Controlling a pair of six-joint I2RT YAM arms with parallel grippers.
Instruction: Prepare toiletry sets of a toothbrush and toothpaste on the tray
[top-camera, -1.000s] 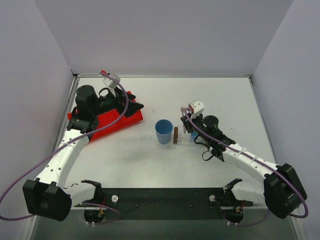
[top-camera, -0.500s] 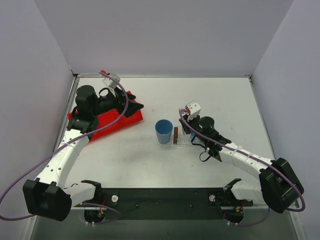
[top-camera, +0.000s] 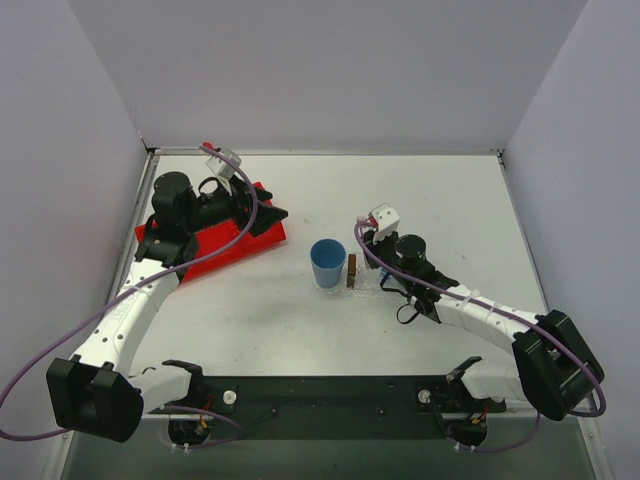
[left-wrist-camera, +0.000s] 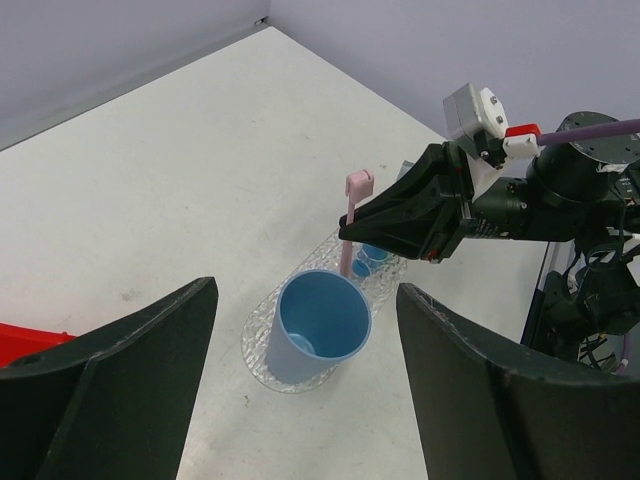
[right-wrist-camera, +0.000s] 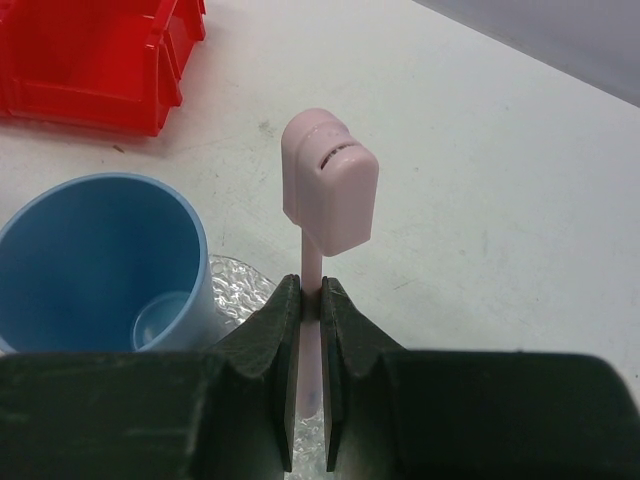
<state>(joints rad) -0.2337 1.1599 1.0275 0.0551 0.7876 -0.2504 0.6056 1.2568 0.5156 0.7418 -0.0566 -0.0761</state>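
Observation:
My right gripper (right-wrist-camera: 311, 300) is shut on the thin stem of the pale pink toothbrush (right-wrist-camera: 325, 200), which stands upright with its head on top. From the left wrist view the toothbrush (left-wrist-camera: 352, 220) hangs just behind the blue cup (left-wrist-camera: 320, 325), its lower end over the clear plastic. The tray (top-camera: 352, 271) shows a brown end block right of the cup (top-camera: 328, 263). A bright blue bit, seemingly the toothpaste (left-wrist-camera: 374, 257), lies under the right gripper (top-camera: 375, 255). My left gripper (left-wrist-camera: 310, 400) stands open and empty over the red bin's right end.
The blue cup (right-wrist-camera: 95, 260) stands on a bubbly clear oval mat (left-wrist-camera: 262, 345). A red bin (top-camera: 215, 240) sits at the left under my left arm. White walls close the table at the back and sides.
My right gripper has crept slightly left with the toothbrush, toward the tray and cup. The left arm has not moved.

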